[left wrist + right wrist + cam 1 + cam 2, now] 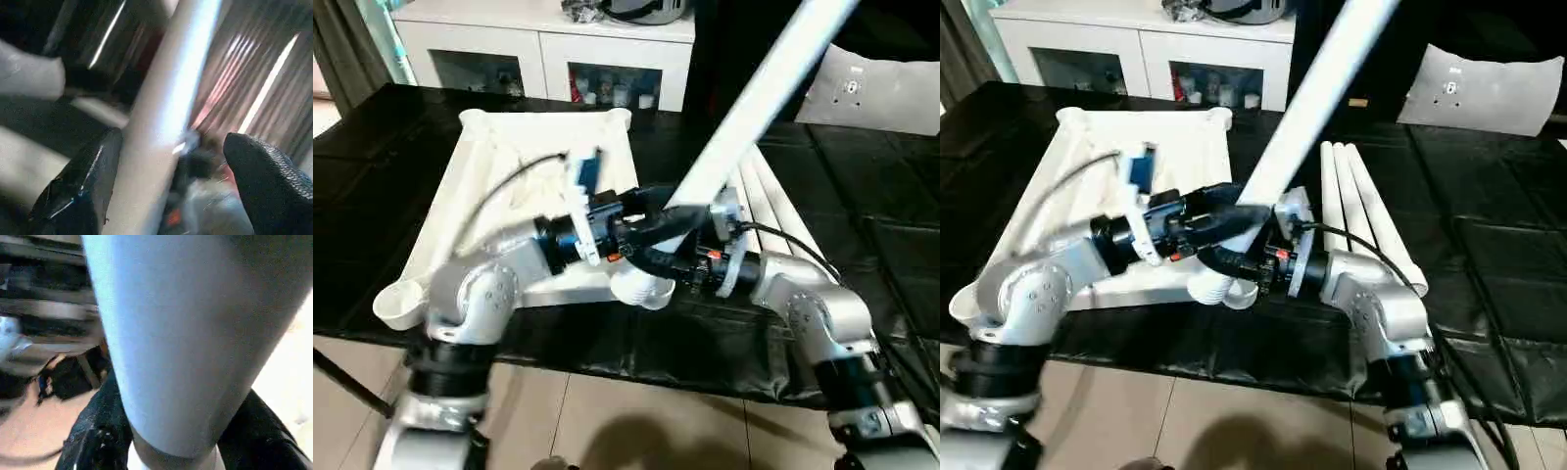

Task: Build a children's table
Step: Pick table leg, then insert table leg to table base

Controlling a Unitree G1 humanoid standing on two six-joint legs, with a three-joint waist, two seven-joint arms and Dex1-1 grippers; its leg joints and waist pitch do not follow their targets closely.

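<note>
Right gripper [171, 450] was clamped on the long white leg [759, 108], whose smooth round tapered plastic slanted from centre frame to the top right edge. I had the left gripper [171, 186] spread wide around that leg, fingers [80, 191] apart from it. White ribbed tabletop [480, 196] lay upside down at centre left on the black table [862, 196], round socket [641, 287] below the grippers, three spare legs [1361, 206] to the right.
</note>
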